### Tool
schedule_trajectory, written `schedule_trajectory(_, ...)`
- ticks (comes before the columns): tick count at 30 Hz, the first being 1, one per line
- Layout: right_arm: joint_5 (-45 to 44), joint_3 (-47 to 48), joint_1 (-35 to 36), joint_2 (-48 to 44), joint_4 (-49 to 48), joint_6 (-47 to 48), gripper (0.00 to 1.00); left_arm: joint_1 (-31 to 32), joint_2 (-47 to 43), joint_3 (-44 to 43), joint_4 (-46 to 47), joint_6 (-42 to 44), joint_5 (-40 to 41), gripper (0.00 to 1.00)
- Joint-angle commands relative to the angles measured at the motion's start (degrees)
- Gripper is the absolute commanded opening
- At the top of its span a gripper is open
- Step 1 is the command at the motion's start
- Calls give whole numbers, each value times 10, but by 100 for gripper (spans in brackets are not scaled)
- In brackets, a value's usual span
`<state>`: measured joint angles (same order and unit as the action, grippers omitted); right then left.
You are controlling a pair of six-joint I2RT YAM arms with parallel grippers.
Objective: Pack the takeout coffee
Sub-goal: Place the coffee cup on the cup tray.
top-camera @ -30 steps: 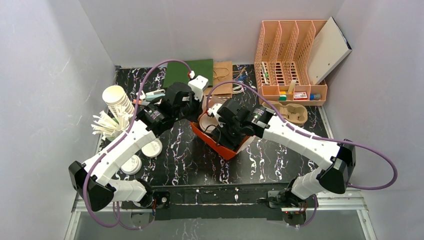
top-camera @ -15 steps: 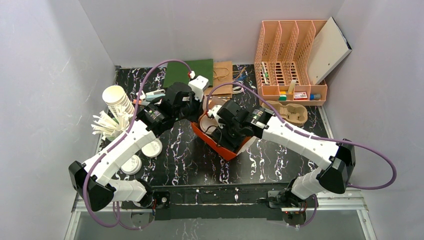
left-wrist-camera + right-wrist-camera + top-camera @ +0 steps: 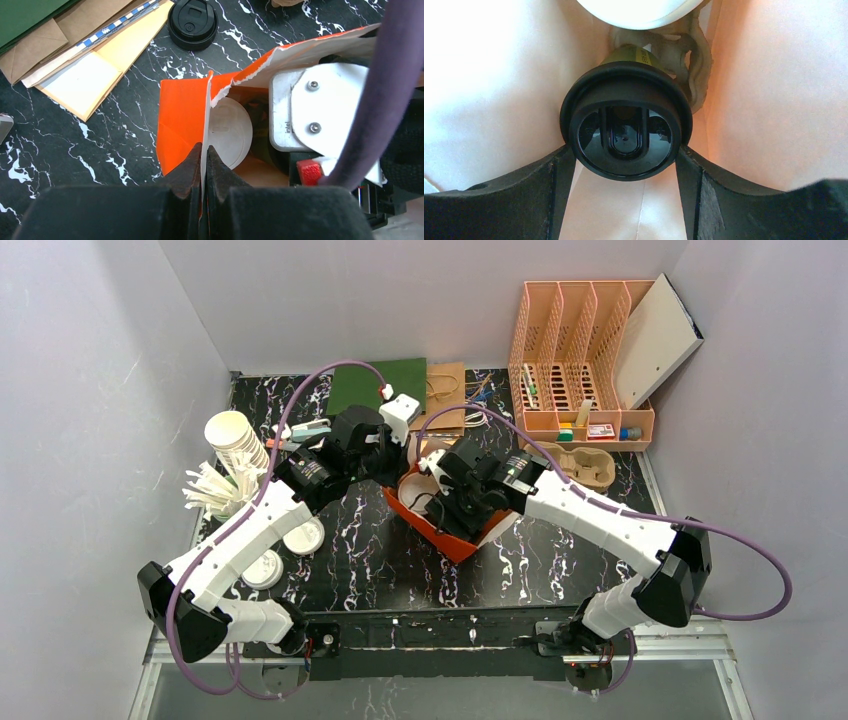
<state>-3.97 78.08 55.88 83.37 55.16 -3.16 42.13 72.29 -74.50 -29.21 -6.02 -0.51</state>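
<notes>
L pincer (image 3: 204,150) clenched on torn top edge of orange bag (image 3: 182,120), mid counter (image 3: 100,145). R pincer (image 3: 624,167) is down inside the bag, grasping coffee (image 3: 625,131), fingers (image 3: 555,185) pressing both sides of its black top. White lid (image 3: 230,132) also in bag, just beside R wrist. Spare lid (image 3: 193,22) on counter, far side of bag.

Even, bright light; right wrist view washed out, edges soft.
</notes>
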Motion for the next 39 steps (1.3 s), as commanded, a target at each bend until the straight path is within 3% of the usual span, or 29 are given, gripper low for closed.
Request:
schedule_trajectory(1, 17, -2, -9, 5, 1, 3, 31, 4, -5, -1, -24, 8, -32, 0)
schedule_trajectory(11, 17, 42, -13, 22, 32, 11, 32, 4, -3, -5, -40, 13, -29, 0)
schedule_trajectory(39, 44, 4, -13, 34, 42, 13, 32, 4, -5, 16, -54, 13, -44, 0)
